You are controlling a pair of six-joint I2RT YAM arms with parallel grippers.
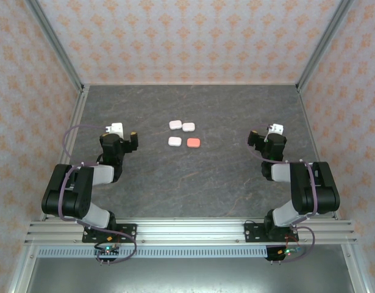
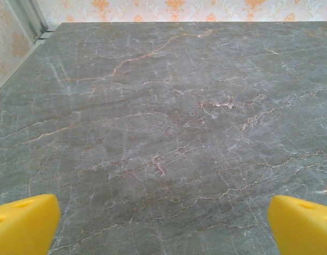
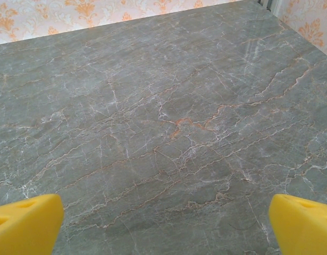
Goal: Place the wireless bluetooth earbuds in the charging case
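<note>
Top camera: three white charging cases (image 1: 176, 124) (image 1: 188, 127) (image 1: 174, 141) and one coral case (image 1: 194, 143) are seen clustered mid-table, just beside one another, between the arms. All lids look shut, so their contents cannot be told.

The left gripper (image 1: 124, 135) and the right gripper (image 1: 266, 135) are seen well apart from them.

Left wrist: yellow fingers (image 2: 22, 226) are spread wide over the bare marbled table (image 2: 163, 133), nothing grasped.

Right wrist: fingers (image 3: 25, 223) are likewise splayed, nothing held.
</note>
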